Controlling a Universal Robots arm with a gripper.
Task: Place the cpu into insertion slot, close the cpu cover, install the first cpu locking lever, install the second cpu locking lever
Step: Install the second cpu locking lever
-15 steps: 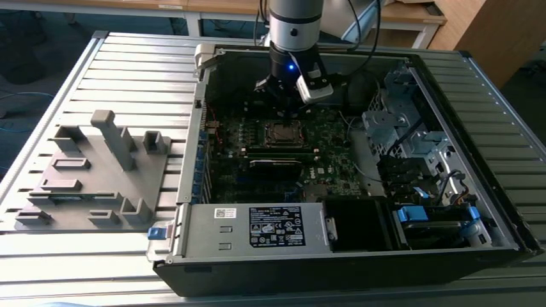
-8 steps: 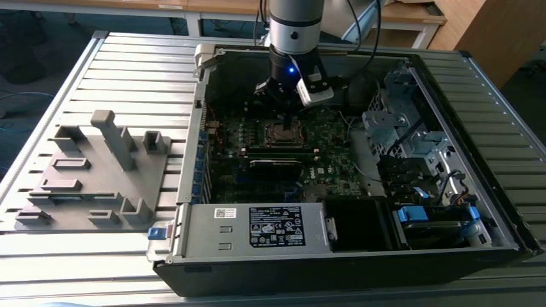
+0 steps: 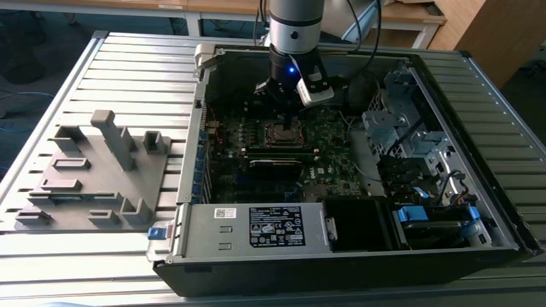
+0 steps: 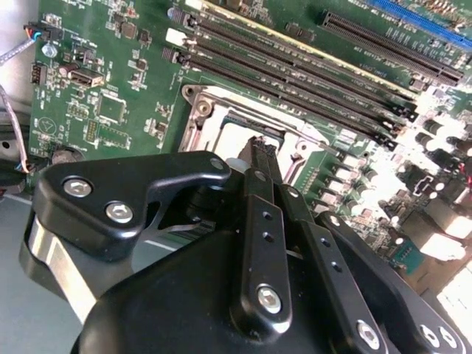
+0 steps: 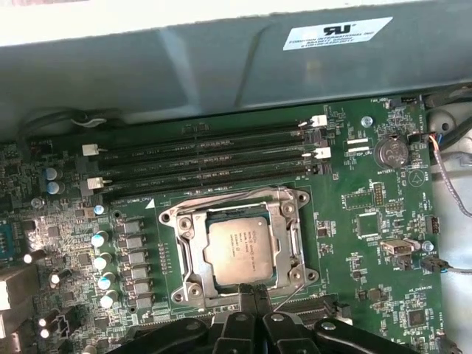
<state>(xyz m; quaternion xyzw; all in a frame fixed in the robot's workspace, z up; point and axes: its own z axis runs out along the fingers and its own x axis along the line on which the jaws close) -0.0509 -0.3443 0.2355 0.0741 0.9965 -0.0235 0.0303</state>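
Closed, with nothing between its fingers, the end effector (image 5: 254, 304) is poised at the edge of the insertion slot (image 5: 184, 276), where the cpu (image 5: 237, 251) is seated flat and the cpu cover (image 5: 291, 232) frames it, placing the fingertips beside the latching hardware.

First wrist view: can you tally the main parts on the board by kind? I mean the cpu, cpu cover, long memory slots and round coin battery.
cpu: 1
cpu cover: 1
long black memory slots: 4
coin battery: 1
Total: 7
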